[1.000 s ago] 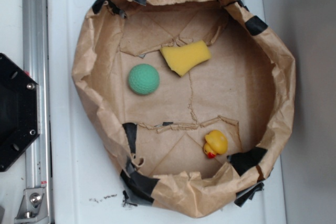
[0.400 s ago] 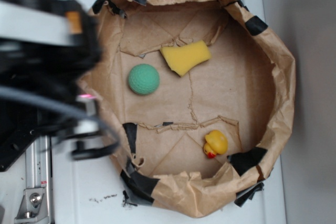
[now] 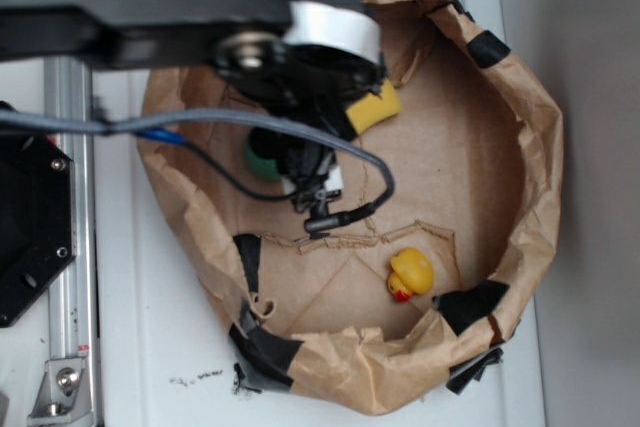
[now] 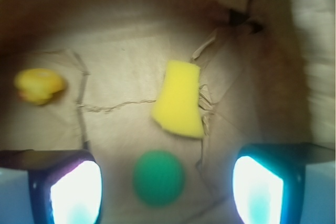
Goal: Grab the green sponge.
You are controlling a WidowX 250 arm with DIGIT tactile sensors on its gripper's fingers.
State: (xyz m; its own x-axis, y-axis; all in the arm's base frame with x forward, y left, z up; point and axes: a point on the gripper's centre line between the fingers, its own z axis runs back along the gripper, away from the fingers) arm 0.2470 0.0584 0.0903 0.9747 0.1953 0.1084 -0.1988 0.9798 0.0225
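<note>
The green sponge (image 4: 158,178), round like a ball with a dimpled skin, sits on the floor of the brown paper basin (image 3: 530,177), and I'll place everything else from it. Just past it lies a yellow sponge wedge (image 4: 179,99); well off to one side, nearer the basin's far wall, is a yellow rubber duck (image 4: 39,85). In the exterior view the arm covers most of the green sponge, leaving only a sliver of green beside the cable (image 3: 262,161).

The gripper (image 4: 167,190) hangs above the green sponge with its fingers (image 4: 76,192) spread wide, one on each side and neither touching it, holding nothing.

To take it cleanly, I'd say the approach should go straight down with the ball centred between the fingers, as it nearly is now. A round, soft thing may roll or squirt out if one finger lands first, so closing low, around its widest part, looks safest. The yellow wedge is near enough that drifting toward it could catch its edge.

No brand, label or writing is readable anywhere; the wrist view is blurred.
</note>
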